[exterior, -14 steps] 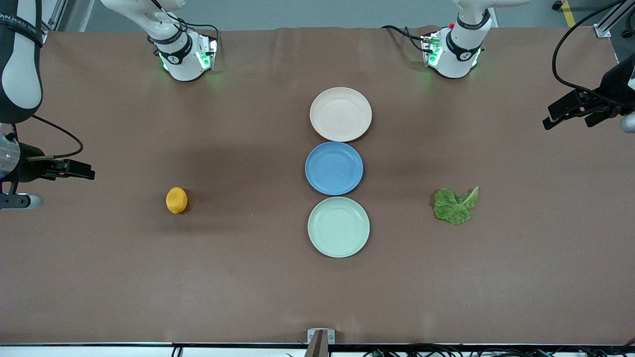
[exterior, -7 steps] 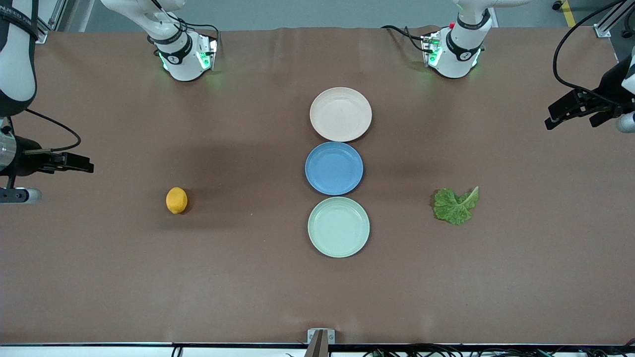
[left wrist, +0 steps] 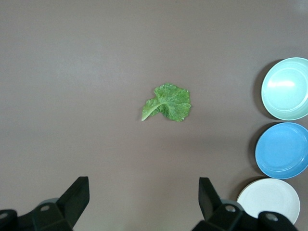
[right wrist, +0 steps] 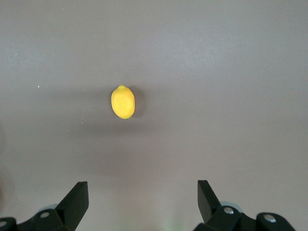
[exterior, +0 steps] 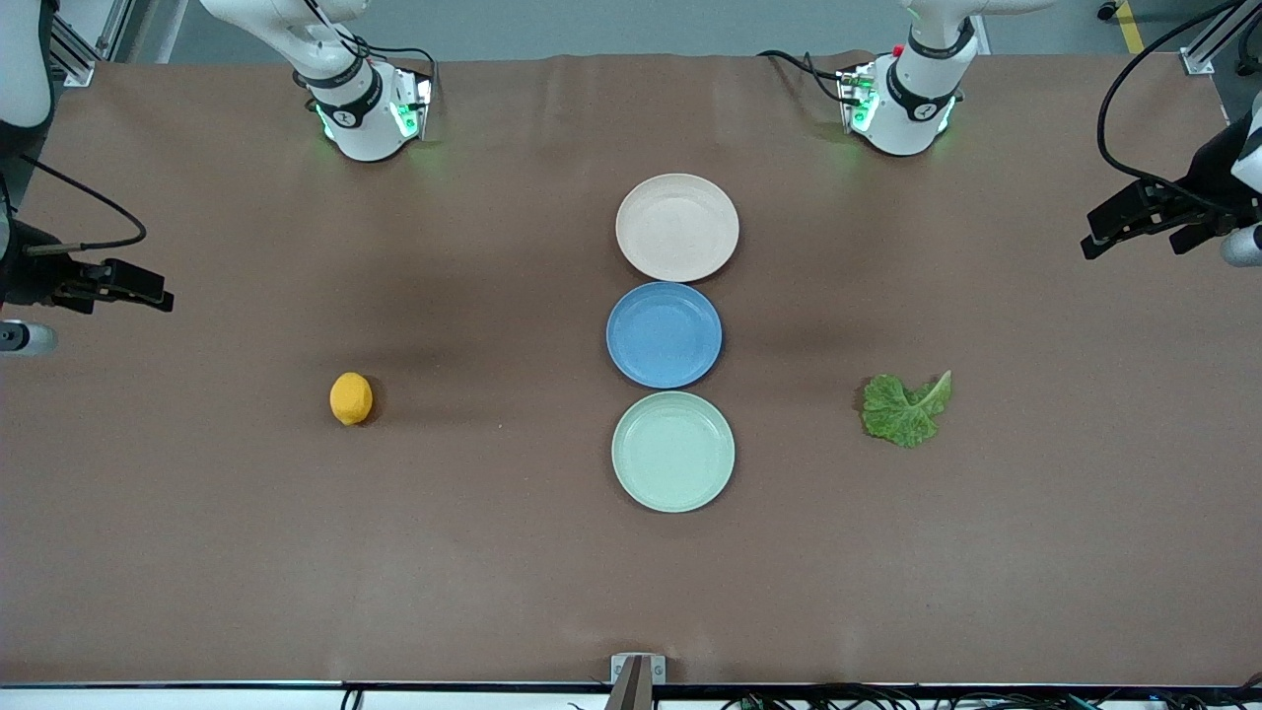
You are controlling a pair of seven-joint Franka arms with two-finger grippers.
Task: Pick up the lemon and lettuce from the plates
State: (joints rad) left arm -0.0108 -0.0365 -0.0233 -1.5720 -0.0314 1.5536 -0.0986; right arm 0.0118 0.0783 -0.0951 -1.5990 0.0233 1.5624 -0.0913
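Right gripper [exterior: 148,296], fingers spread and holding nothing, hangs over the right arm's end of the tabletop [exterior: 493,552], well apart from the lemon [exterior: 351,398], which lies on the bare cloth and not on any plate. Midway between the two grippers stands a column of three bare plates: beige plate [exterior: 677,227] closest to the bases, blue plate [exterior: 664,334] in the middle, mint plate [exterior: 673,451] nearest the front camera. Lettuce [exterior: 905,407] lies flat on the tabletop beside the mint plate, well apart from the left gripper [exterior: 1104,237], fingers likewise spread and empty, over the left arm's end.
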